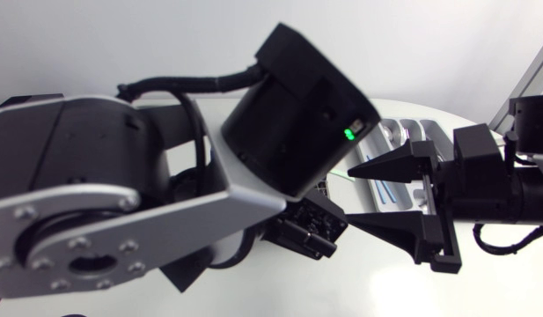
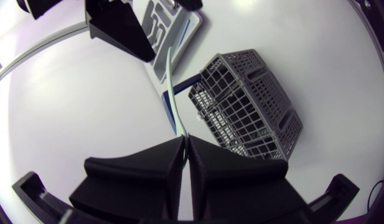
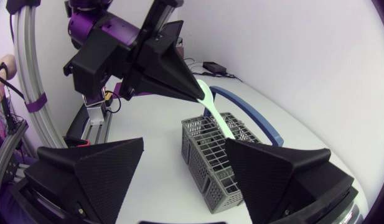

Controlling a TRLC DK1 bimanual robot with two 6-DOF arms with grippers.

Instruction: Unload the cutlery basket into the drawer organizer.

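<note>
The left gripper is shut tight on a green spoon, held up near the basket. The right gripper is wide open and empty, likely set to take it to the organizer.

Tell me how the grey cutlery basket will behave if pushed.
The cutlery basket is open lattice, so probably light and apt to slide on the smooth table. It stands upright and narrow, so a high push might tip it.
</note>
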